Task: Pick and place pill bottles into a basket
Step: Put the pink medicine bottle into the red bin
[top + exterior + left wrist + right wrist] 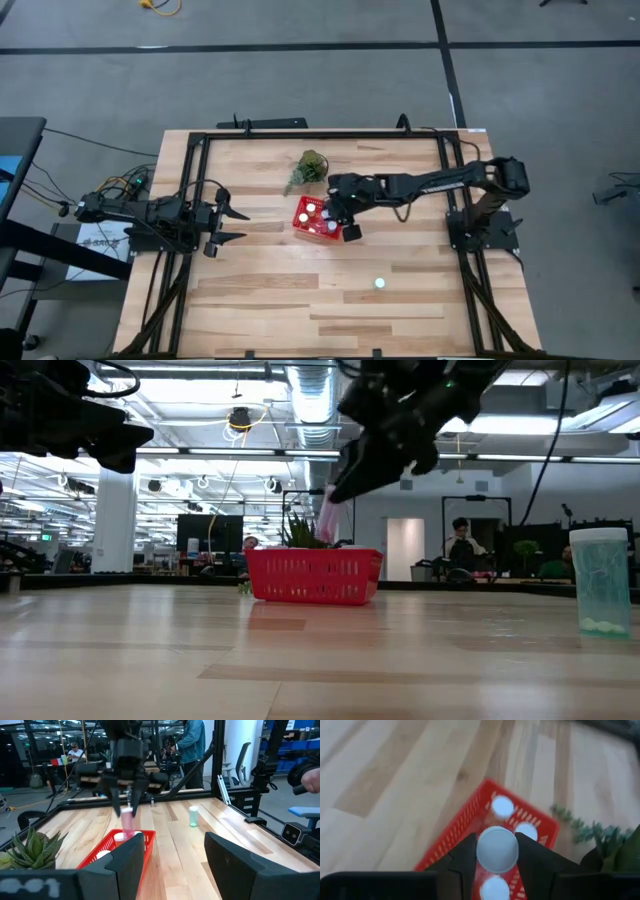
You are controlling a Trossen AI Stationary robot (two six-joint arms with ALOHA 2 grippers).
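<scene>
The red mesh basket stands mid-table and holds three white-capped pill bottles. My right gripper hangs over it, shut on a pinkish pill bottle with a white cap. This bottle also shows in the low view and the left wrist view. Another pill bottle stands upright on its base on the table, nearer the front edge; it also shows in the low view. My left gripper waits open near the table's left edge, left of the basket. My right gripper pinches the bottle's upper end, just below the white cap, between its two fingers. The fingers come from above, pointing down. The bottle hangs nearly upright, cap up, its lower end about level with the basket's rim.
A green leafy plant stands just behind the basket toward the far edge. Black frame rails run along the table's far and side edges. People show in the room beyond the table.
</scene>
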